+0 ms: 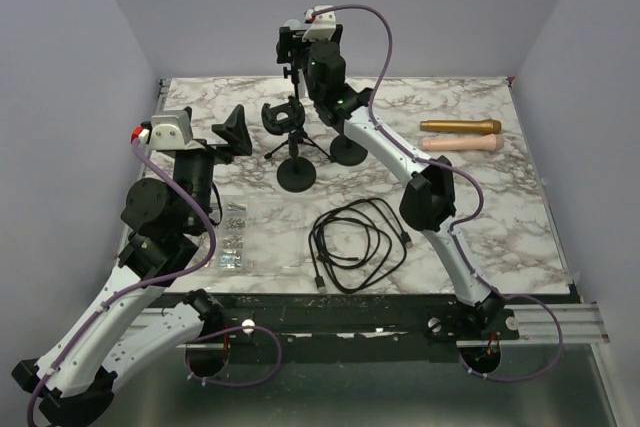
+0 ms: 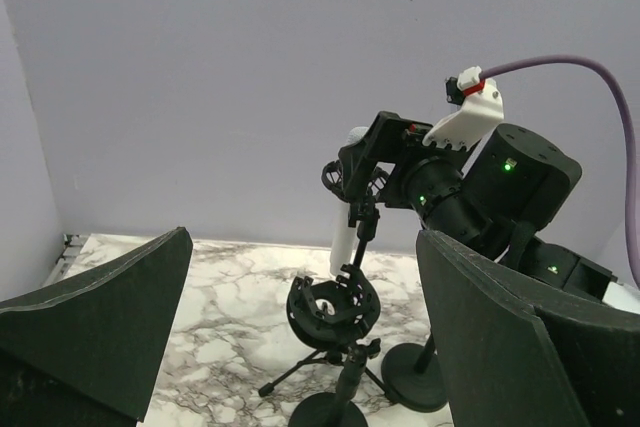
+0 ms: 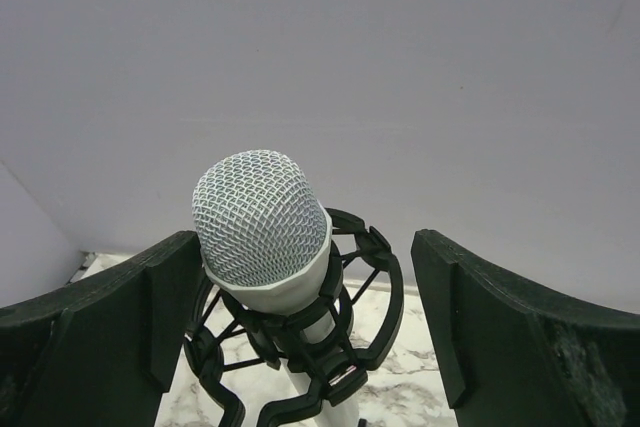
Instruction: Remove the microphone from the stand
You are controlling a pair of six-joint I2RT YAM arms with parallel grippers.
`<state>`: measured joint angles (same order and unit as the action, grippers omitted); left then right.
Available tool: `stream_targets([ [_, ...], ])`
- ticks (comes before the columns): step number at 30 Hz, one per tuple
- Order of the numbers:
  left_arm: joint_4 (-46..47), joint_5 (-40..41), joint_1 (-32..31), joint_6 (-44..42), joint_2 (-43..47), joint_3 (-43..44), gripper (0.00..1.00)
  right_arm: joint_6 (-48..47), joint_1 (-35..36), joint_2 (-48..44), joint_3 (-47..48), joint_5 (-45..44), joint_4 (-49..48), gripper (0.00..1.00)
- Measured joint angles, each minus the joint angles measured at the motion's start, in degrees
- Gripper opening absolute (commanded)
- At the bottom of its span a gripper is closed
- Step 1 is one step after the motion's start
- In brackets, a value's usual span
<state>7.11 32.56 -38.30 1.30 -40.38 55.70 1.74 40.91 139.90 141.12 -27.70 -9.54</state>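
Marble-topped bench (image 1: 480, 207): right hand (image 3: 305, 317) is hovering open, fingers flanking white mic w/ silver mesh head (image 3: 262, 222), which is sitting in black shock-mount stand (image 3: 372, 277). Left hand (image 1: 235, 132) is idling open nearby. Removal not yet begun.

White microphone (image 3: 262, 222) with a rounded silver mesh head, standing nearly upright, head pointing up, its body sitting down through the black ring-shaped cradle (image 3: 378, 282) at the top of the stand (image 2: 362, 219), thin elastic cords running around its lower body.
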Motion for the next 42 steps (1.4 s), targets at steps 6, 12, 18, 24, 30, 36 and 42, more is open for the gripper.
stream_targets([
  [6,0.1,0.0,0.0,0.0,0.0,0.0,0.99,0.1,-0.2,2.4,1.7,0.9,-1.5,0.77],
  [12,0.1,0.0,0.0,0.0,0.0,0.0,0.98,-0.4,-0.2,3.5,2.9,2.5,-2.5,0.48],
  [18,0.1,0.0,0.0,0.3,0.0,0.0,0.99,-2.5,-0.2,3.5,3.0,4.8,-4.0,0.43],
  [24,0.0,0.0,0.0,0.6,0.0,0.0,0.99,-4.2,-0.2,2.5,3.8,6.0,-5.4,0.39],
  [30,0.0,-0.1,0.0,1.0,-0.2,0.0,0.98,-4.5,-0.2,-2.0,3.8,7.5,-7.5,0.35],
  [36,0.0,-0.1,0.0,1.4,-0.6,0.0,0.99,-3.7,-0.2,-9.8,3.1,8.8,-10.6,0.29],
  [42,0.0,-0.1,0.0,1.7,-0.9,0.0,0.98,0.7,-0.3,-22.4,-6.5,9.2,-17.1,0.19],
])
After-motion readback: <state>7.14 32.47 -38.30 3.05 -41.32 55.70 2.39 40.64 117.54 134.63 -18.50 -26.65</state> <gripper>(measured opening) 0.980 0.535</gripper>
